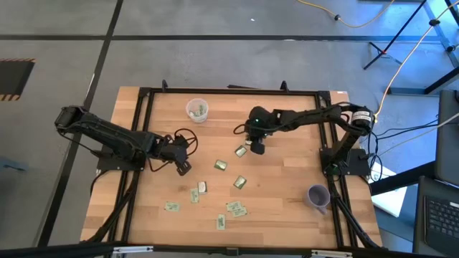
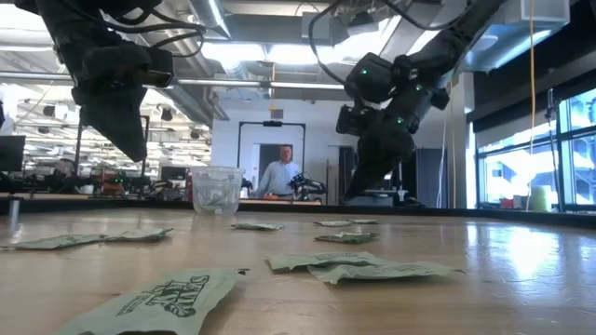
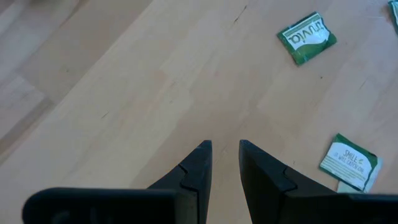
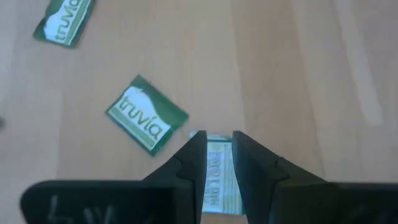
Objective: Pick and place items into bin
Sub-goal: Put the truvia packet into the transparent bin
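Several small green-and-white packets lie flat on the wooden table, among them one (image 1: 221,165) mid-table and one (image 1: 236,209) nearer the front. The clear cup (image 1: 197,110) stands upright toward the far edge with packets inside, and shows as the cup (image 2: 216,189) in the low view. My right gripper (image 1: 257,148) hovers just over a pale packet (image 4: 218,168), which lies flat under its narrowly open fingertips (image 4: 216,140). Next to it lies a green packet (image 4: 147,115). My left gripper (image 1: 183,167), also narrowly open (image 3: 225,149), hangs over bare wood left of the packets.
A purple cup (image 1: 318,196) stands near the table's right front corner. Black frame rails (image 1: 229,91) run round the table's edges. More packets lie near my left gripper: a green packet (image 3: 306,38) and a white packet (image 3: 349,163). A person (image 2: 279,175) stands far behind the table.
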Motion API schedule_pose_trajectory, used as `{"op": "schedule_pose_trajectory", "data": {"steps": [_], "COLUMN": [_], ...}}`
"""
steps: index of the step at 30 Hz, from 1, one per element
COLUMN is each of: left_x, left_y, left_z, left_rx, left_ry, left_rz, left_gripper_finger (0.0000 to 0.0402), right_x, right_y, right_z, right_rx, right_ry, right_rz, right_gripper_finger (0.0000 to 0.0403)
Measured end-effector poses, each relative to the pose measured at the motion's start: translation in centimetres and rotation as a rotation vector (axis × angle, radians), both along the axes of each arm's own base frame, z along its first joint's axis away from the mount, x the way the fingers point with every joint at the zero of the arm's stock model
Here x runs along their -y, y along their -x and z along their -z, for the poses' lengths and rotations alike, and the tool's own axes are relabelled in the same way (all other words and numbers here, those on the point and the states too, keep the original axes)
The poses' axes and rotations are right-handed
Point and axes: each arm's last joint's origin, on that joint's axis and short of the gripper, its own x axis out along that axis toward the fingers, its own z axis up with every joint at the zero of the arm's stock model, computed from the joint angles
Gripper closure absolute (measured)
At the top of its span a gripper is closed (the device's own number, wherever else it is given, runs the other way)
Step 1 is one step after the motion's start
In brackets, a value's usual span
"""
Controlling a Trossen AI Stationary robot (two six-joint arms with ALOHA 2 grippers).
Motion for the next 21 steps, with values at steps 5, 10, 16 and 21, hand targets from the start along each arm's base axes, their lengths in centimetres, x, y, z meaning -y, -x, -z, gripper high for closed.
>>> {"op": "schedule_pose_trajectory", "data": {"steps": [5,10,16,21], "left_x": [0.0,0.0,0.0,0.0], "left_y": [0.0,0.0,0.0,0.0], "left_z": [0.0,0.0,0.0,0.0], "left_rx": [0.0,0.0,0.0,0.001], "left_ry": [0.0,0.0,0.001,0.002], "left_rz": [0.0,0.0,0.0,0.0], "left_gripper_finger": [0.0327,0.0327,0.0327,0.0327], "right_x": [0.1,0.1,0.3,0.3], "right_y": [0.0,-0.2,-0.5,-0.5], "right_z": [0.4,2.0,3.3,3.8], "right_rx": [0.006,-0.04,-0.067,-0.085], "right_ry": [0.016,0.004,0.011,0.01], "right_rz": [0.009,0.01,0.02,0.023], "right_gripper_finger": [0.0322,0.0322,0.0322,0.0337]}}
